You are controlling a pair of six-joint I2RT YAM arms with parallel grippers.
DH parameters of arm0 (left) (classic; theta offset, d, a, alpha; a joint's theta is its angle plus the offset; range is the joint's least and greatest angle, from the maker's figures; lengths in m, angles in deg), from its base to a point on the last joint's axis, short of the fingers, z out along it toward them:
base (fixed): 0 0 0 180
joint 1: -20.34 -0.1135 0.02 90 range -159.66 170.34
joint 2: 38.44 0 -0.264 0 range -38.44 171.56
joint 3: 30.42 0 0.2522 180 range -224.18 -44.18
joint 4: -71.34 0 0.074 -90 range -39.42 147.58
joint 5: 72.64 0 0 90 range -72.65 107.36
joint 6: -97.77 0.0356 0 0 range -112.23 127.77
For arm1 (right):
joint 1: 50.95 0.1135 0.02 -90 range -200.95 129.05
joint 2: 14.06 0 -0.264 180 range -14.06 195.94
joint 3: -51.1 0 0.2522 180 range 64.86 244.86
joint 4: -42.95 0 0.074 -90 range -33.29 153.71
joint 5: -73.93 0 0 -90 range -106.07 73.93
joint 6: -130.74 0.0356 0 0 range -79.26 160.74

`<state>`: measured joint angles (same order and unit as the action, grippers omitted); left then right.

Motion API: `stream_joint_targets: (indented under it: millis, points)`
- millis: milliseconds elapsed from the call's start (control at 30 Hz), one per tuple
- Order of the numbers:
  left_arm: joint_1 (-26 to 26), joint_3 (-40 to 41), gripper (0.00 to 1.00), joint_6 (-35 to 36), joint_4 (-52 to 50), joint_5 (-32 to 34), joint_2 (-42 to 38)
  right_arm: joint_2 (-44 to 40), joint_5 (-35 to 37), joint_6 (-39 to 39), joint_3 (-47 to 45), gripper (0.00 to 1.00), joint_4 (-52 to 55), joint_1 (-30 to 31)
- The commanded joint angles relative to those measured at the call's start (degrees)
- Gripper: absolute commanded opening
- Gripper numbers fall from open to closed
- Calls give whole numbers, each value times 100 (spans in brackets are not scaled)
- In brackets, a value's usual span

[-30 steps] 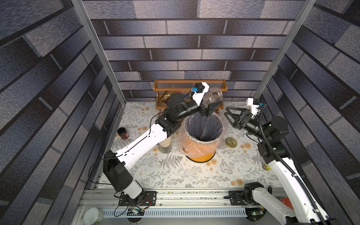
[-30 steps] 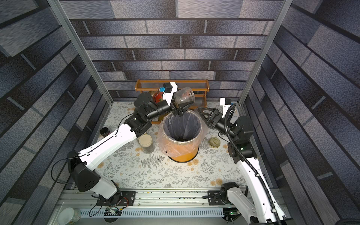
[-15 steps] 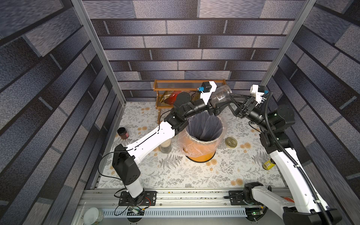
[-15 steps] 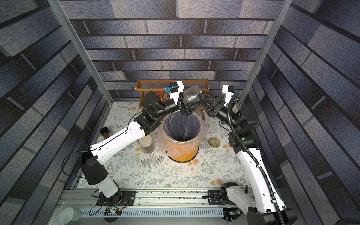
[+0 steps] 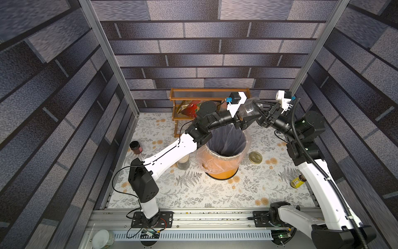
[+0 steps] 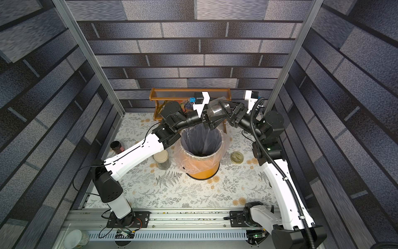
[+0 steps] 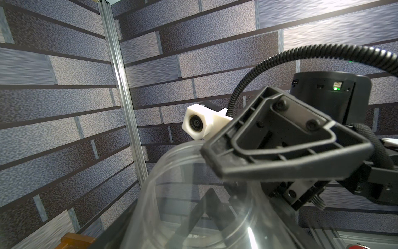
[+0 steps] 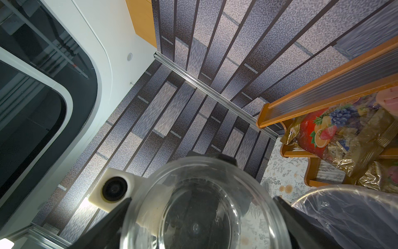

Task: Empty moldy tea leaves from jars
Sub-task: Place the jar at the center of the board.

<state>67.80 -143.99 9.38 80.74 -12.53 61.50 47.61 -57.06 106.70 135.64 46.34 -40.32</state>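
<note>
My left gripper (image 5: 245,116) is shut on a clear glass jar (image 5: 249,108), held on its side above the far rim of the orange bin (image 5: 221,170). The jar (image 8: 204,204) has no lid and holds only a few dark specks. My right gripper (image 5: 254,111) is open, its fingers (image 8: 103,226) flanking the jar's mouth end. Dark tea leaves (image 6: 200,153) lie at the bottom of the lined bin (image 6: 202,172). A second jar (image 6: 161,159) with a cream lid and dark leaves inside stands left of the bin, partly under my left arm.
A round lid (image 5: 255,157) lies on the mat right of the bin. A dark jar with a reddish band (image 5: 135,147) stands at the left wall, a yellow bottle (image 5: 298,181) at the right. A wooden rack (image 5: 210,97) with a snack bag stands behind the bin.
My right arm has swung up from beside the bin, and its open fingers now stand around the jar. My left arm has carried the jar a little to the right.
</note>
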Motion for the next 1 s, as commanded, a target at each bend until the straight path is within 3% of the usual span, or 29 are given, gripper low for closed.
stream_joint_targets:
  millis: [0,267,600,733,967]
  points:
    - [79,-336,65,199,-116,-164,81,-6,38,-70,96,100,51,35]
    - [101,-240,70,269,-123,-204,54,26,71,-127,149,89,57,35]
    - [51,-39,100,392,-269,-37,-139,3,122,-265,151,80,231,38]
    - [-57,234,100,352,-331,191,-392,-51,211,-616,252,82,653,34]
    - [-375,1393,100,61,-175,523,-1273,-140,457,-1203,252,82,1332,-53]
